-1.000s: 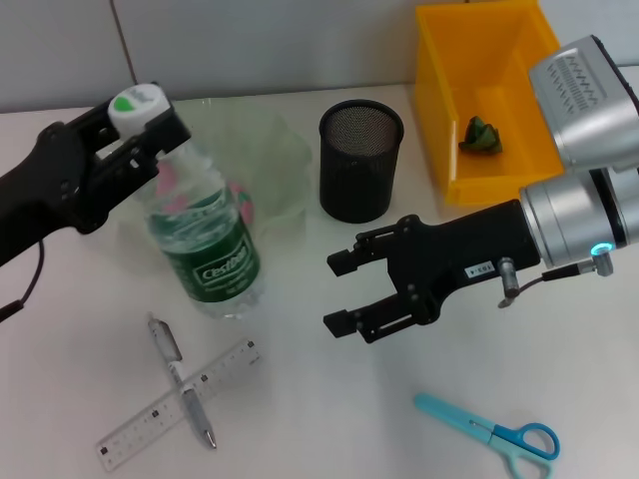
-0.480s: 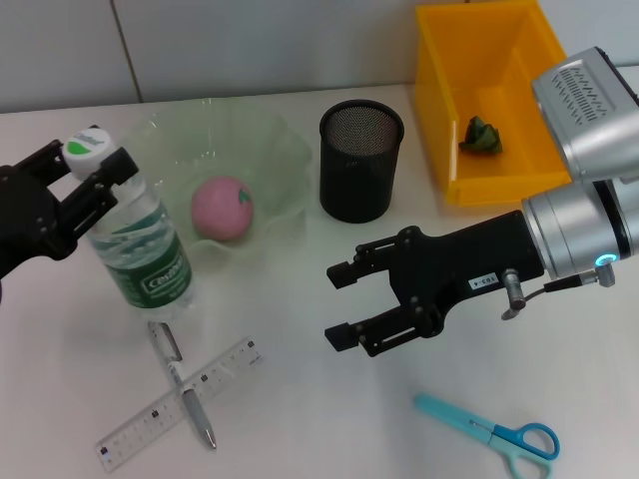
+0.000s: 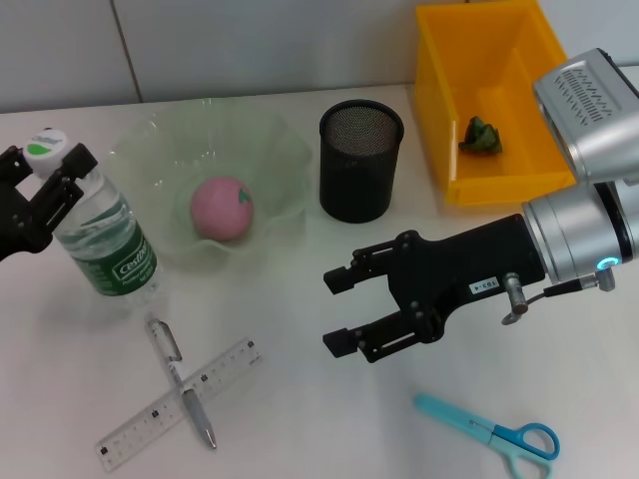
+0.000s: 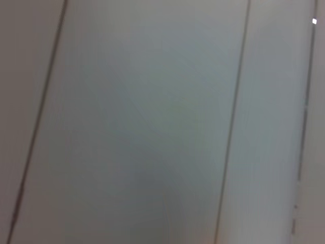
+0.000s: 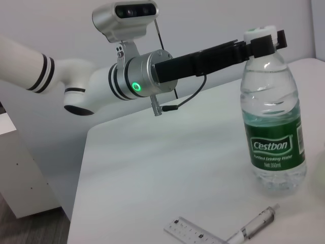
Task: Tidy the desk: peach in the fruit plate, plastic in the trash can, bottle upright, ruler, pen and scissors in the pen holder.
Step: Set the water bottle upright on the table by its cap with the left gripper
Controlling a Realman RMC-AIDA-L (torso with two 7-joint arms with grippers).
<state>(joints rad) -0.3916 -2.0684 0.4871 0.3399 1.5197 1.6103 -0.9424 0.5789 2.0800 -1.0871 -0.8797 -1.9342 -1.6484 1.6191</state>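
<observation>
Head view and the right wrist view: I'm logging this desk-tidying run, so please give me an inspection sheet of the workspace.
Surface: white desk, bare between items.
Job's things: clear water bottle with green label upright; pink peach in translucent fruit plate; green crumpled plastic in yellow bin; black mesh pen holder with nothing seen inside; clear ruler under silver pen; blue scissors flat.
Clutter: nothing seen.
Grippers: left end effector at the bottle cap, grip unclear; right end effector open, above the desk.
Cables: thin black lead at left wrist.
Surroundings: grey wall behind.
</observation>
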